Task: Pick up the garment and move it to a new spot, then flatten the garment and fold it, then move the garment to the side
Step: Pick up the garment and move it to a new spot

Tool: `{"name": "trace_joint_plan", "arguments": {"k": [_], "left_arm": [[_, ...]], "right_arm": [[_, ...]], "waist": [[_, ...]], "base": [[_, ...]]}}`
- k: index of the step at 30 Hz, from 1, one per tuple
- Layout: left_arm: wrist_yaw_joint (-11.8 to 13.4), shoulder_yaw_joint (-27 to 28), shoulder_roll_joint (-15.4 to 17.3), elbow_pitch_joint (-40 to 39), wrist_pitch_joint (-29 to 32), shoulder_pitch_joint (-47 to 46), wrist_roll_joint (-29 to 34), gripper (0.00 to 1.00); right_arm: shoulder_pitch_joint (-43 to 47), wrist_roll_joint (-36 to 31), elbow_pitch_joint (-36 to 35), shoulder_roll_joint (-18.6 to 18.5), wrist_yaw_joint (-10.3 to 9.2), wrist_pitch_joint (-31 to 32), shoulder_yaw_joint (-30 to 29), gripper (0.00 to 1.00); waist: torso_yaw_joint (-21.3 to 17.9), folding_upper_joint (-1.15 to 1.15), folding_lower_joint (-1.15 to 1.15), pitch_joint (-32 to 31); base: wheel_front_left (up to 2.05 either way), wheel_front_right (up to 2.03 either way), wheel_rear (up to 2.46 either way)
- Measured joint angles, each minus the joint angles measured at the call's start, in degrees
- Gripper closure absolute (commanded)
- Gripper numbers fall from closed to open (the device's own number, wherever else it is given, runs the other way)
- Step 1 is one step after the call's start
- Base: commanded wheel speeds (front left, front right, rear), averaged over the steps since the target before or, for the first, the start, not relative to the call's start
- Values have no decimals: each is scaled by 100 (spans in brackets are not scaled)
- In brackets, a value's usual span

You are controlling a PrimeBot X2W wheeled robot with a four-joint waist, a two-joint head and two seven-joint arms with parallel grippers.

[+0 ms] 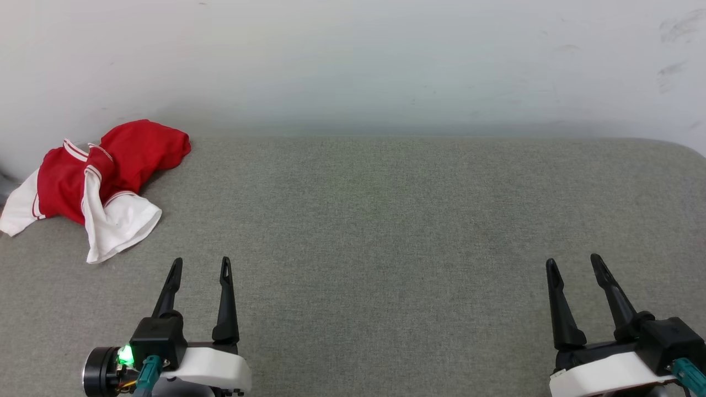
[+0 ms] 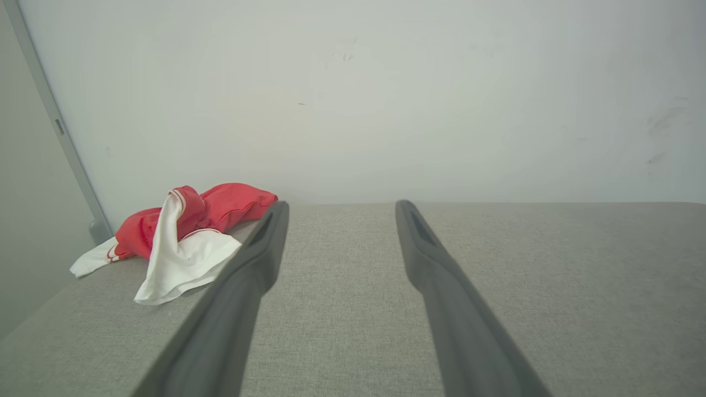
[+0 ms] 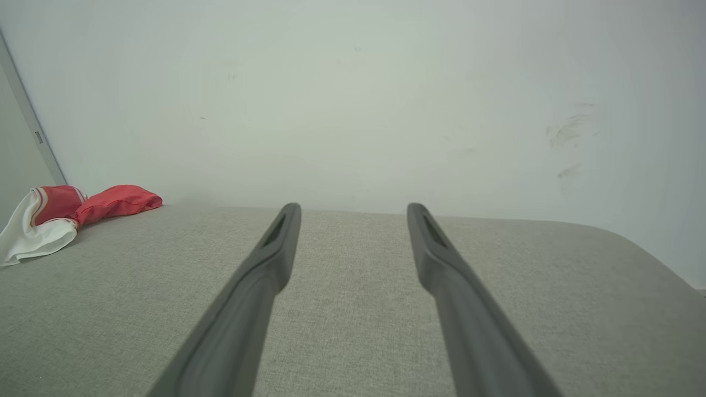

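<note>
The garment point(image 1: 96, 179) is a red shirt with white sleeves and striped trim, lying crumpled at the far left of the grey cushioned surface point(image 1: 386, 231), against the wall. It also lies at the left in the left wrist view point(image 2: 182, 237) and far left in the right wrist view point(image 3: 66, 212). My left gripper point(image 1: 201, 267) hovers open at the lower left, a little nearer than the garment and to its right, with nothing between its fingers. At the lower right my right gripper point(image 1: 573, 264) is open too, far from the garment.
A pale wall point(image 1: 353, 60) runs along the back of the surface. The surface's far right corner point(image 3: 634, 248) is rounded. A grey vertical strip point(image 2: 55, 127) stands at the wall's left end, behind the garment.
</note>
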Motion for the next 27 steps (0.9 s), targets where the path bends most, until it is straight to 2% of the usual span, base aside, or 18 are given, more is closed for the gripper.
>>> {"name": "trace_joint_plan", "arguments": {"k": [11, 27], "left_arm": [[-188, 142, -97, 131, -1, 15, -10, 0], [-275, 223, -137, 194, -1, 13, 8, 0]], "right_arm": [[4, 313, 144, 1, 0, 0, -64, 0], [14, 334, 171, 2, 0, 0, -68, 0]], "waist": [[4, 0, 0, 8], [53, 0, 0, 12]], "base": [[0, 0, 0], [0, 0, 0]]}}
